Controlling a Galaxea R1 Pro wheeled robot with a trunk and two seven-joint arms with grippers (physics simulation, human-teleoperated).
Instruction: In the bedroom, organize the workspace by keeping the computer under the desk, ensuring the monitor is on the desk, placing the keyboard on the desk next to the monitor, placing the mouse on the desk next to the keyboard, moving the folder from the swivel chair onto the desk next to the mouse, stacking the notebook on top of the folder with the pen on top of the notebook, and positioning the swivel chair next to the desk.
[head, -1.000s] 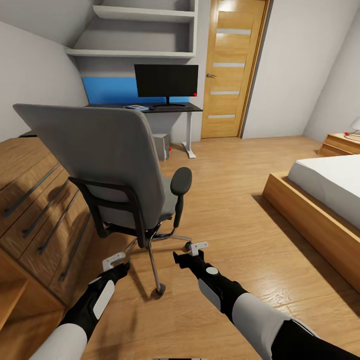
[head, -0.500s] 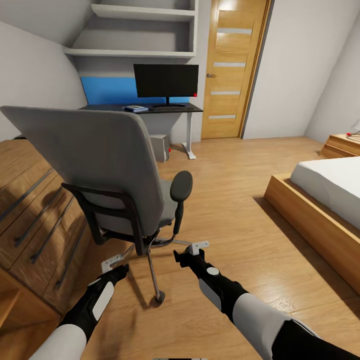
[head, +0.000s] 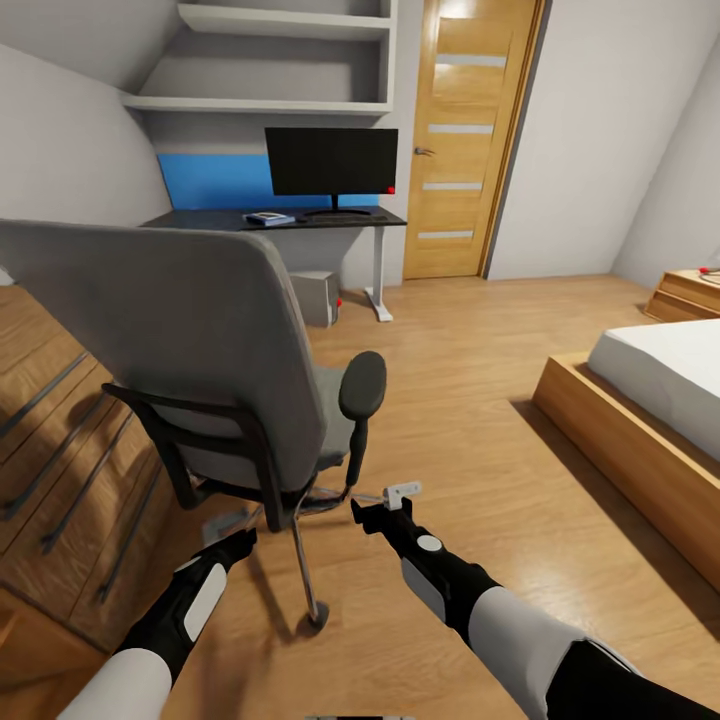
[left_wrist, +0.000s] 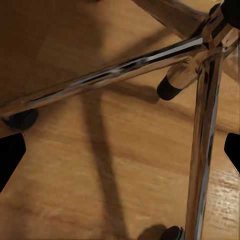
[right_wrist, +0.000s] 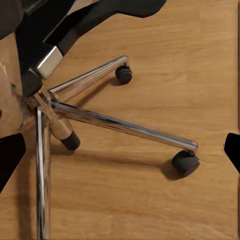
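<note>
The swivel chair (head: 190, 350), with grey padded backrest, black rounded armrest and chrome five-star base on black castors, stood on light wood floor (head: 470, 400) well short of the desk (head: 290, 218), whose glossy black top carried the wide black monitor (head: 331, 163). Beside the chair stood a wooden dresser (head: 60, 470) with long bar handles. Both arms reached low toward the chair base; the left gripper (head: 232, 525) and right gripper (head: 385, 500) held nothing, jaws spread apart.
</note>
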